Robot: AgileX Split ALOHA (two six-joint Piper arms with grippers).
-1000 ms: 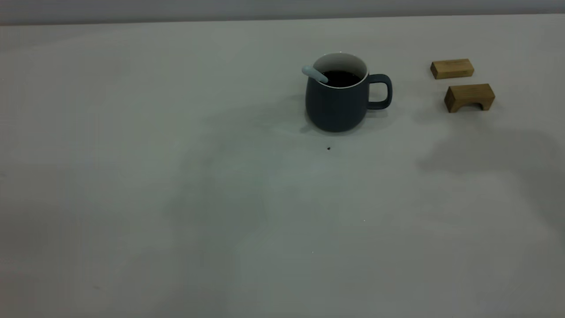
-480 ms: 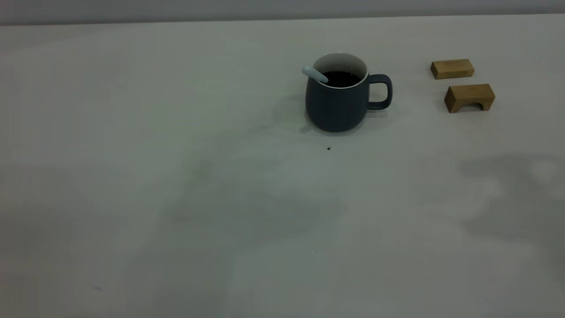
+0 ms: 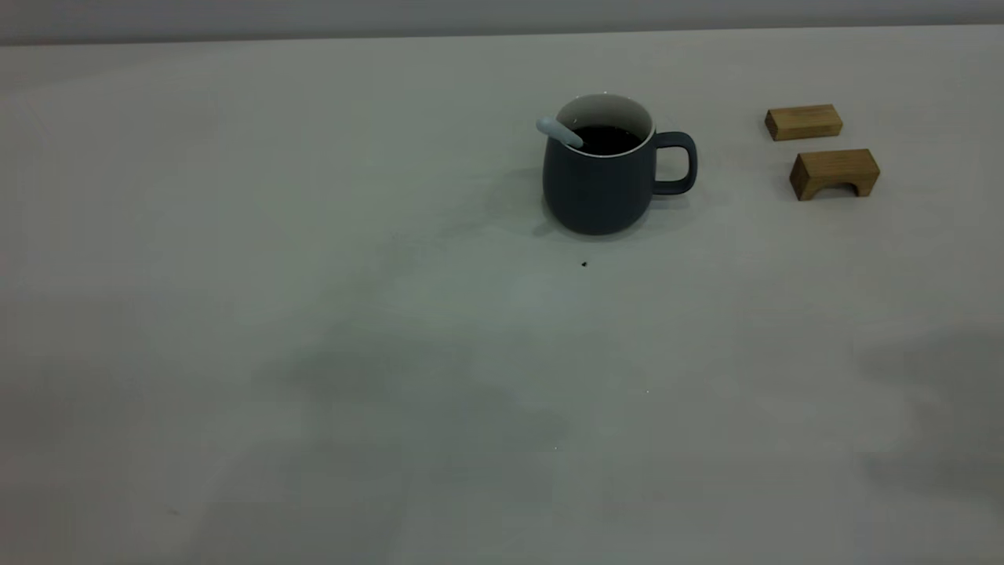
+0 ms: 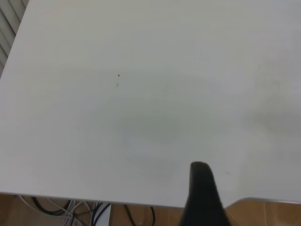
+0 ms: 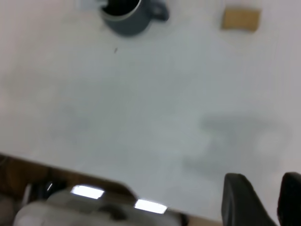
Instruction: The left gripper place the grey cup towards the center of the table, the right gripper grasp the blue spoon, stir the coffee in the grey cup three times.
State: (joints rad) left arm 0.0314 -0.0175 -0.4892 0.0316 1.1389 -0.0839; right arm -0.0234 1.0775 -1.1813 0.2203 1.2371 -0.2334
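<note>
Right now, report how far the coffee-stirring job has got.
Looks finished or nearly so: the grey cup stands mid-table, the blue spoon resting in its coffee, ungripped. Nothing is in hand; the right gripper is partly closed near the table edge and the left gripper is clear.

The exterior camera looks down across the table (image 3: 314,314) from fairly near, with the grey cup (image 3: 600,184) toward the far side. The right wrist camera hangs high over the near edge and takes in that same cup (image 5: 124,19), small and far off. The left wrist camera faces bare table (image 4: 141,117) and its edge.
</note>
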